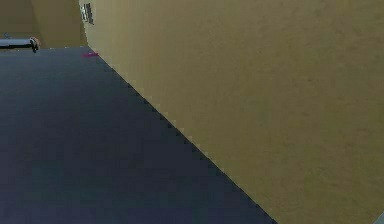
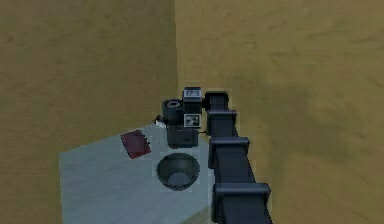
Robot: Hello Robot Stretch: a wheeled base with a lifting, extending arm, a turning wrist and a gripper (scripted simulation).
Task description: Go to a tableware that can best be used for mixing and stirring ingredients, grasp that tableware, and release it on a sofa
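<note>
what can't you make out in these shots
Arm side view: whether the gripper holds anything or touches the bowl; its far end is too small to make out.
Arm side view: dark red flat thing, too small to name.
Forward view: pink speck, too small; grey thing, cut by the left edge.

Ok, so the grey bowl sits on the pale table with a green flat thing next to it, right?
Not quite. The flat thing next to the bowl on the pale table is dark red, not green, as the arm side view shows. The rest holds.
</note>
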